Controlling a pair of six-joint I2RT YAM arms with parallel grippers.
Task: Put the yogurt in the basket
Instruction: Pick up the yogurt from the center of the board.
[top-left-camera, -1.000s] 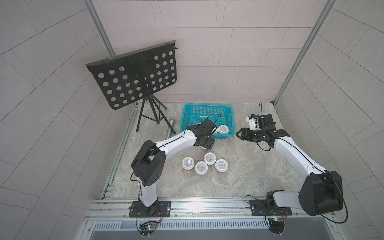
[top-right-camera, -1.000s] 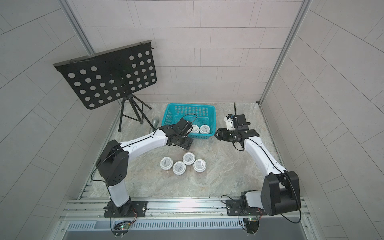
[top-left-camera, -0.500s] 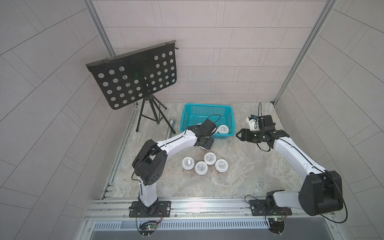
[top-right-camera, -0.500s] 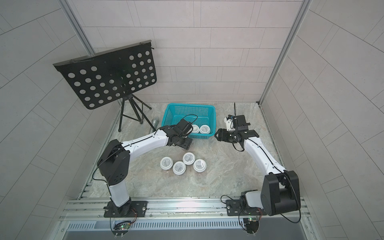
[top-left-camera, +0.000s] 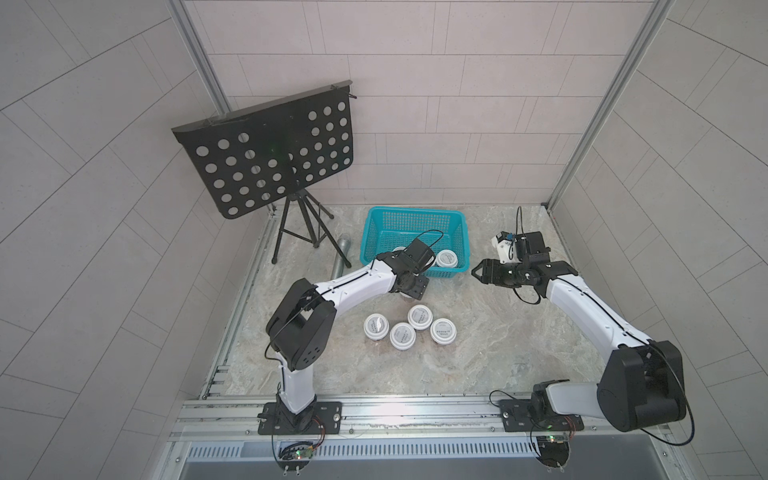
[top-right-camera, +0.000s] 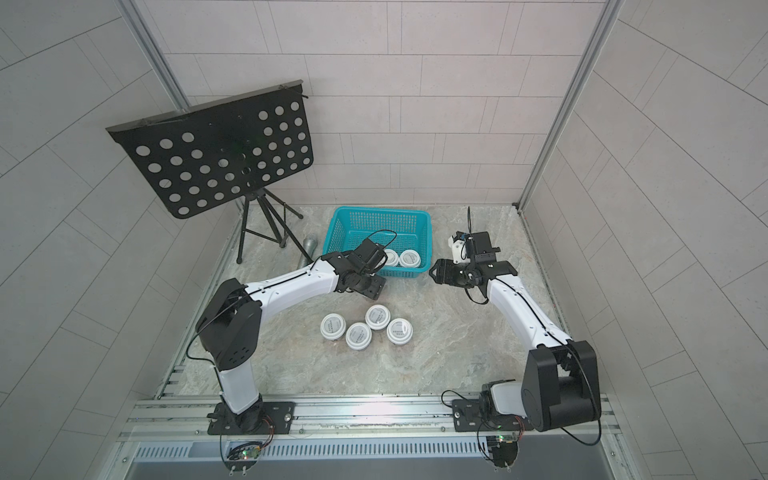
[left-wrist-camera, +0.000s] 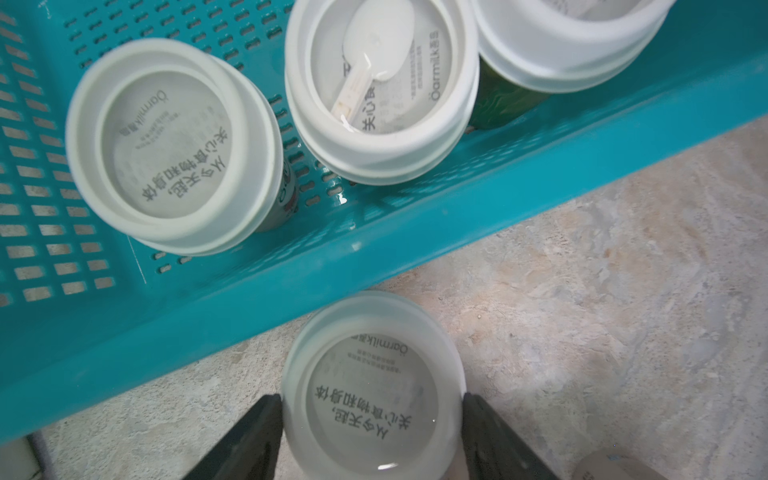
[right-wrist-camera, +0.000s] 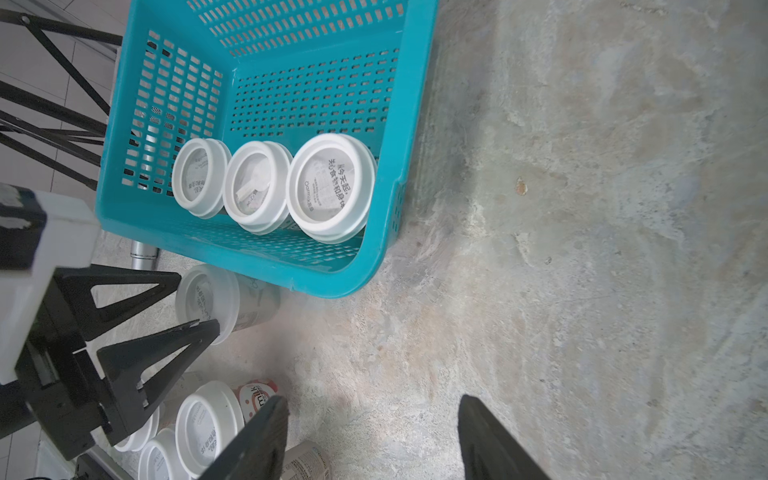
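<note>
My left gripper (left-wrist-camera: 372, 399) is shut on a white-lidded yogurt cup (left-wrist-camera: 372, 390); both fingers (left-wrist-camera: 249, 440) press against its lid rim. This cup sits just outside the near wall of the teal basket (top-left-camera: 415, 211). In both top views the left gripper (top-left-camera: 411, 289) hides it. Three yogurt cups (right-wrist-camera: 330, 187) stand in a row inside the basket along that wall. Several more cups (top-left-camera: 402, 336) are clustered on the table in front. My right gripper (top-left-camera: 476, 272) hovers open and empty to the right of the basket (top-right-camera: 382, 210), pointing toward it.
A black perforated music stand (top-left-camera: 270, 153) on a tripod stands at the back left. A grey metal cylinder (top-left-camera: 343, 253) lies beside the basket's left side. Tiled walls close in on three sides, and an aluminium rail (top-left-camera: 395, 409) runs along the front edge.
My left gripper's jaws have closed in onto the cup in front of the basket. The right arm has not moved.
</note>
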